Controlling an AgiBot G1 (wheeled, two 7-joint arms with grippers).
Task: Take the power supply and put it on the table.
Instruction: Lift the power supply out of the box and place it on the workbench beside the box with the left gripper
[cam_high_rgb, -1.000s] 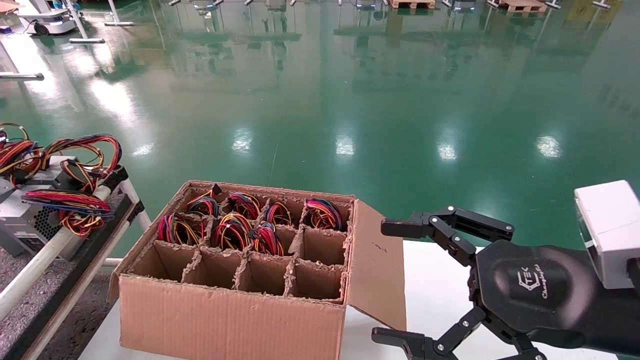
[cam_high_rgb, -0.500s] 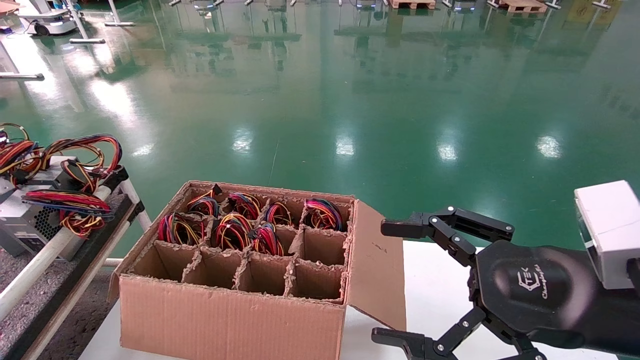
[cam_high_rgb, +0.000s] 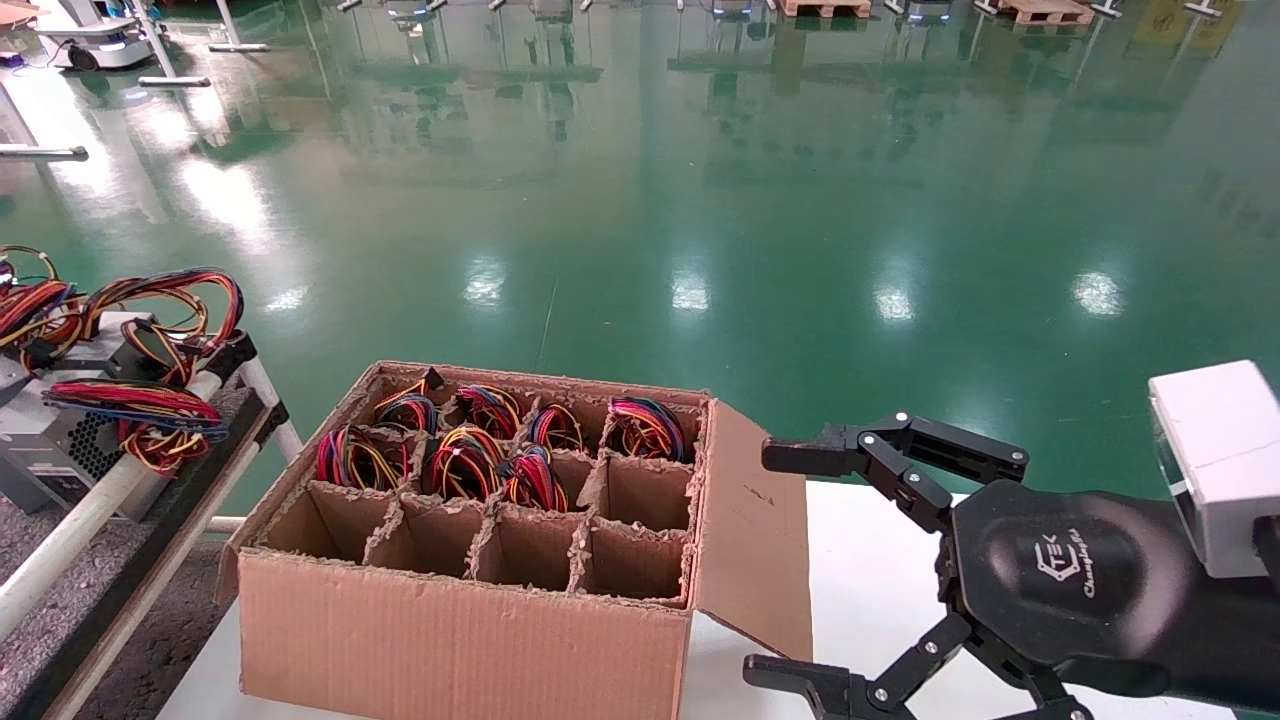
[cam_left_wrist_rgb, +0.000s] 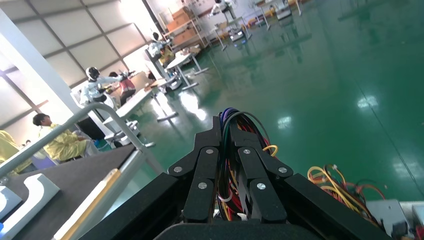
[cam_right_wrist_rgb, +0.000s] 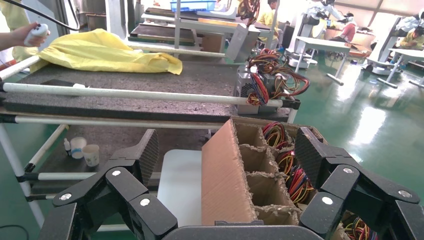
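Note:
In the left wrist view my left gripper (cam_left_wrist_rgb: 226, 125) is shut on a bundle of purple, black, red and orange wires, the power supply (cam_left_wrist_rgb: 229, 114). Its body is hidden behind the fingers. This gripper lies outside the head view. My right gripper (cam_high_rgb: 780, 565) hangs open over the white table (cam_high_rgb: 870, 580), just right of the cardboard box (cam_high_rgb: 460, 640), with nothing between its fingers. In the right wrist view the right gripper (cam_right_wrist_rgb: 227, 150) faces the box flap (cam_right_wrist_rgb: 225, 185).
The divided box holds several more wire coils (cam_high_rgb: 465, 460) in its far cells; the near cells look vacant. On the grey foam bench (cam_high_rgb: 60, 590) at left sit grey units with loose wires (cam_high_rgb: 130, 405). A yellow cloth (cam_right_wrist_rgb: 100, 52) lies on the bench.
The grey unit at the far left edge of the head view has not shifted. The right arm and the box have not moved.

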